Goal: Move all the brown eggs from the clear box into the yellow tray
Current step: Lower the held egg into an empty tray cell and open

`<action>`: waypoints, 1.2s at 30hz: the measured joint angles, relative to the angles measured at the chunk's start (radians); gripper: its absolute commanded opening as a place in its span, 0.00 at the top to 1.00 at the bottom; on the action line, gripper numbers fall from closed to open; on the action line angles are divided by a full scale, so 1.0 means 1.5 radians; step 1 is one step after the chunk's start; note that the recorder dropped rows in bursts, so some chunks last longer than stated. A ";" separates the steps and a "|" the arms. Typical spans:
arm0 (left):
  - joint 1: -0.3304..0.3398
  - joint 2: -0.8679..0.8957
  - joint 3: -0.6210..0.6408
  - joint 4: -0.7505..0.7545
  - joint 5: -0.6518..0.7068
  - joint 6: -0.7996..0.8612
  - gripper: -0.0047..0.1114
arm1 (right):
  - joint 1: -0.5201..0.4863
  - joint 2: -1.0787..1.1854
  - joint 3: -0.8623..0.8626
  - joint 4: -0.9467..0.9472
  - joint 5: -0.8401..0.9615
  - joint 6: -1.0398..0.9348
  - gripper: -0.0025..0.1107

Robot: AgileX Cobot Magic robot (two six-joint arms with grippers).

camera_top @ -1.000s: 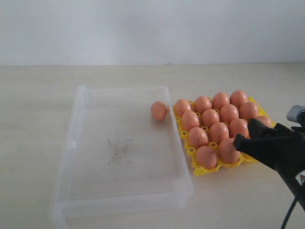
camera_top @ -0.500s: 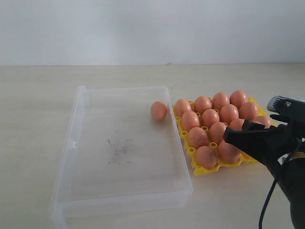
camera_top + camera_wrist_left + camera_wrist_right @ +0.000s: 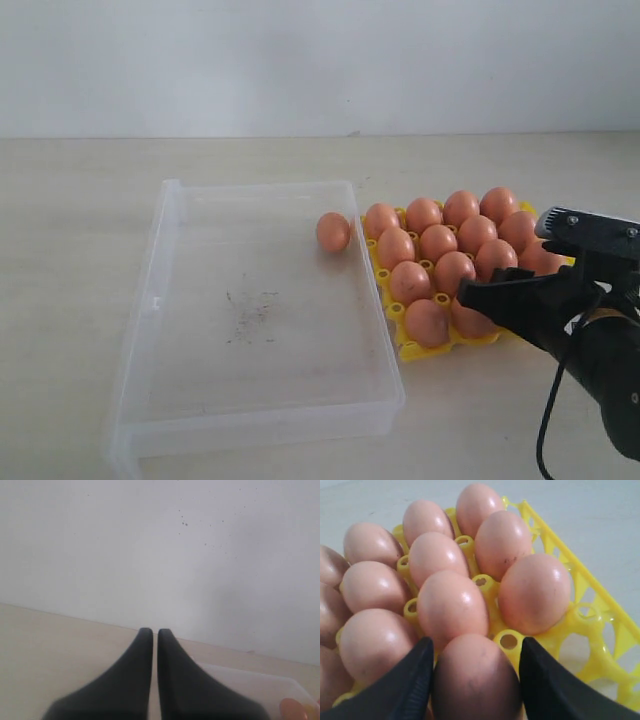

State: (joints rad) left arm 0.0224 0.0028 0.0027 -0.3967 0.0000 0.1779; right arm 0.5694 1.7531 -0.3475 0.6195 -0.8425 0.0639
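Note:
One brown egg [image 3: 333,232] lies in the clear box [image 3: 170,330], against its right wall. Beside the box stands the yellow tray [image 3: 405,349], with several brown eggs [image 3: 438,243] in its cups. My right gripper [image 3: 482,298] hangs over the tray's near right corner. In the right wrist view that gripper [image 3: 476,652] is part open around a brown egg [image 3: 477,680], one dark finger on each side, just above the yellow tray [image 3: 592,592]. My left gripper [image 3: 155,631] is shut and empty, raised, facing the wall, with a corner of the clear box [image 3: 250,687] beyond it.
The beige table [image 3: 80,220] runs back to a white wall [image 3: 320,60]. A black cable [image 3: 550,420] hangs from my right arm at the front right. The clear box's floor has dark smudges [image 3: 250,315].
My right gripper has moved left over the tray's near right corner, and more of its arm has come into view. The tray has shifted slightly to the left.

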 measured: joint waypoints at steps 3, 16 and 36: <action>0.000 0.000 0.000 0.000 0.000 0.000 0.93 | 0.000 0.000 -0.002 -0.004 0.003 0.000 0.98; 0.000 0.000 0.000 0.000 0.000 0.000 0.93 | 0.000 0.000 -0.003 -0.006 -0.008 0.004 0.68; 0.000 0.000 0.000 0.000 0.000 0.000 0.93 | 0.000 -0.108 -0.003 0.004 -0.031 -0.052 0.55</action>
State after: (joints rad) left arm 0.0224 0.0028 0.0027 -0.3967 0.0000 0.1779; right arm 0.5694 1.5914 -0.3513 0.6260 -0.8886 -0.0135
